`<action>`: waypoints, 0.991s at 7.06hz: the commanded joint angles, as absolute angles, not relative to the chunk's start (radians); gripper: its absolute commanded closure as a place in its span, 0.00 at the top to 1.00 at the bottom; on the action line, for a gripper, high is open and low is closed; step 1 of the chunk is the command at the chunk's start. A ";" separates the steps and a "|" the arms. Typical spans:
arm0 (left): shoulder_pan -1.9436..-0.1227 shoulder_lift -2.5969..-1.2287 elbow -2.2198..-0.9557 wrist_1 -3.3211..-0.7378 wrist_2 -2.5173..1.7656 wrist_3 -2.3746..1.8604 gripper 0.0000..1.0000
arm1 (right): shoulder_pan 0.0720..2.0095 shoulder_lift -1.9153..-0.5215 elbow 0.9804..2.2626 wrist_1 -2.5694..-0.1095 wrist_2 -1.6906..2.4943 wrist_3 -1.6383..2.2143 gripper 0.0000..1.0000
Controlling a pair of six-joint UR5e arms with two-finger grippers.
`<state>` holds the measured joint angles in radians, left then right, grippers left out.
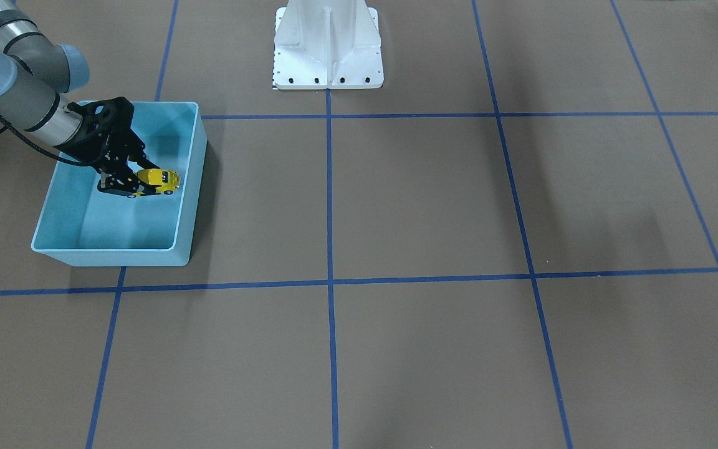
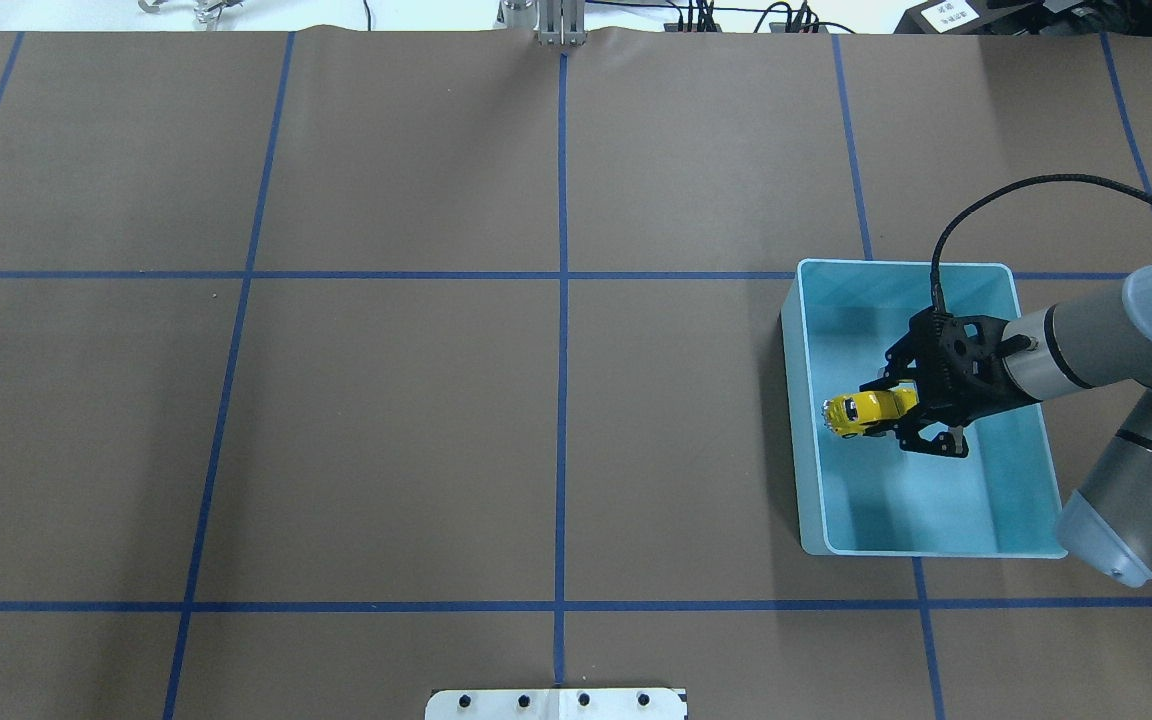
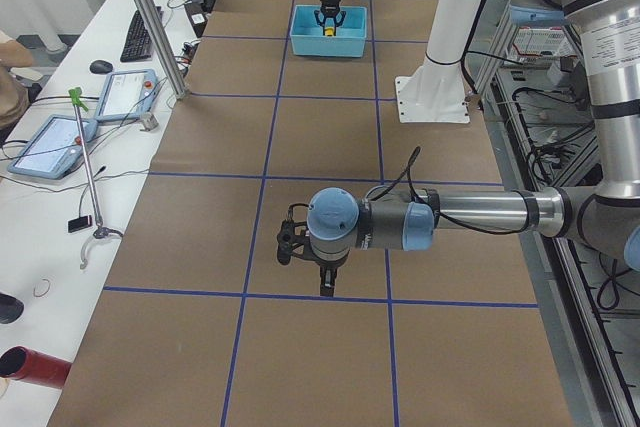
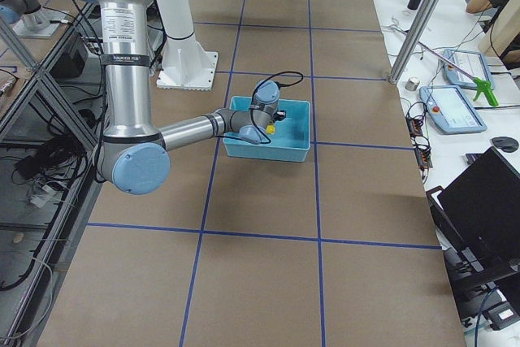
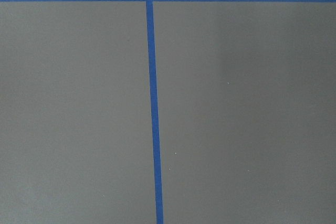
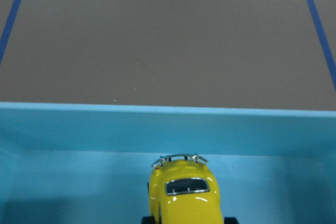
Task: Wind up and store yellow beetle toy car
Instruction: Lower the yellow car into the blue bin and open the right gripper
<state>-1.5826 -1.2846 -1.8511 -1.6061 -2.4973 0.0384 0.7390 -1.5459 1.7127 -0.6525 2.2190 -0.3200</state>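
Note:
The yellow beetle toy car point(image 2: 858, 413) is inside the light blue bin point(image 2: 804, 470), near its wall toward the table's middle. My right gripper point(image 2: 899, 414) reaches into the bin and is shut on the car's rear end, holding it just above the bin floor. The front-facing view shows the car point(image 1: 161, 178), the gripper point(image 1: 137, 179) and the bin point(image 1: 110, 250). In the right wrist view the car point(image 6: 184, 195) faces the bin wall point(image 6: 157, 127). My left gripper point(image 3: 322, 282) shows only in the exterior left view, low over the table; I cannot tell if it is open.
The white robot base point(image 1: 328, 47) stands at the table's robot-side edge. Blue tape lines point(image 2: 562, 400) divide the brown table into squares. The left wrist view shows only table and tape point(image 5: 153, 103). Operator desks with tablets point(image 3: 60, 142) lie beyond the far edge.

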 commanded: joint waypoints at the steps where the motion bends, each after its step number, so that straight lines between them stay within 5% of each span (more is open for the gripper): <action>1: -1.583 -1.284 -1.852 -1.606 -2.497 0.038 1.00 | 0.727 -1.560 1.701 -0.635 2.217 -0.299 0.29; 2: -1.583 -1.284 -1.852 -1.606 -2.497 0.038 1.00 | 0.726 -1.560 1.701 -0.635 2.218 -0.299 0.93; 5: -1.583 -1.284 -1.852 -1.606 -2.497 0.038 1.00 | 0.730 -1.563 1.732 -0.620 2.229 -0.250 1.00; 7: -1.583 -1.285 -1.852 -1.606 -2.499 0.038 1.00 | 0.846 -1.670 1.953 -0.633 2.296 -0.003 1.00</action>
<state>-1.5831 -1.2848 -1.8515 -1.6061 -2.4977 0.0383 0.7770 -1.6103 1.8266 -0.6268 2.2611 -0.1713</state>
